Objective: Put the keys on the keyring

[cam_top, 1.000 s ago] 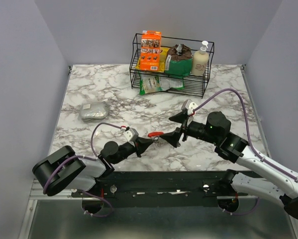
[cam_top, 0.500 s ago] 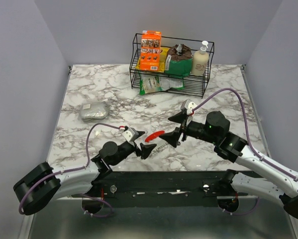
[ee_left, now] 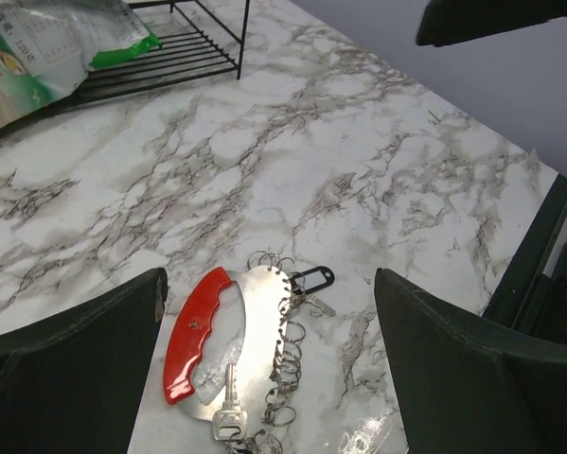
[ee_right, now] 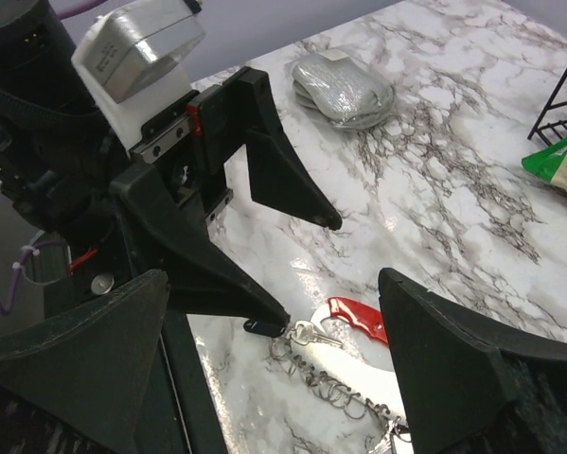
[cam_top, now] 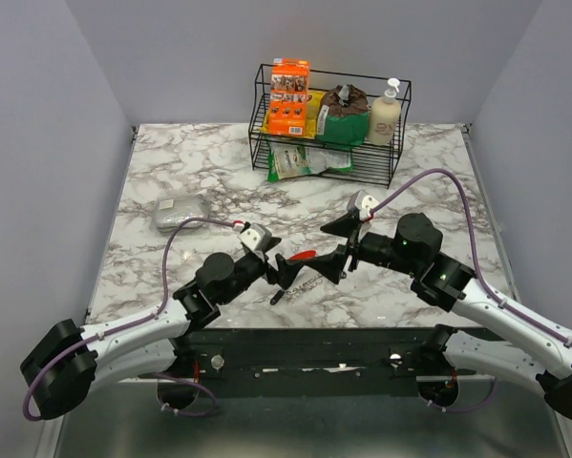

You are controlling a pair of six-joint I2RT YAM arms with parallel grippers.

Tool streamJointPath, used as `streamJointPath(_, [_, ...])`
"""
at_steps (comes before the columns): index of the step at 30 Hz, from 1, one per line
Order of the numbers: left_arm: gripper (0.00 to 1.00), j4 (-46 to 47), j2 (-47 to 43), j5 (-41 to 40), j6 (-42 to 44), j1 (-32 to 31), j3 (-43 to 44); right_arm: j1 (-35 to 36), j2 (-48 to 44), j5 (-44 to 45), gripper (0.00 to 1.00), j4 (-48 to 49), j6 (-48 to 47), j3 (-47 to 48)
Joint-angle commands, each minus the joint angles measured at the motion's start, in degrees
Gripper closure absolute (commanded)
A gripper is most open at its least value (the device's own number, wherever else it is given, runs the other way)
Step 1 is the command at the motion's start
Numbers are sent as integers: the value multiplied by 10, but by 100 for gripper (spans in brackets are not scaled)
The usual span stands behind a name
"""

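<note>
My left claw (ee_left: 269, 276) open, empty; keys (ee_left: 229, 416) between jaws, blade pointing straight ahead; only wrist view resolves them

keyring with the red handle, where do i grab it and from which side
Pinch the red handle across its narrow width, coming straight down: the keyring lies flat on the table, and its other edge is crowded with loose small rings and a key.

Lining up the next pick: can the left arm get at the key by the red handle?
Probably yes: the left tool hangs open right over the key, and nothing covers it.
</note>
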Motion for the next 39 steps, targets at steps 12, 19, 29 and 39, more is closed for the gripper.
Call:
streamJointPath(12, [1,-122,92,-182,-117,-4,71,0,15,-4,0,15,14,2])
streamJointPath(19, [1,-200,133,-234,-151,-4,109,0,8,23,0,15,41,-45])
streamJointPath(29, [1,-244,140,-279,-158,-4,127,0,-49,262,0,-19,100,-111])
streamJointPath(39, [1,-288,95,-342,-164,-4,130,0,-67,487,0,-104,166,-104])
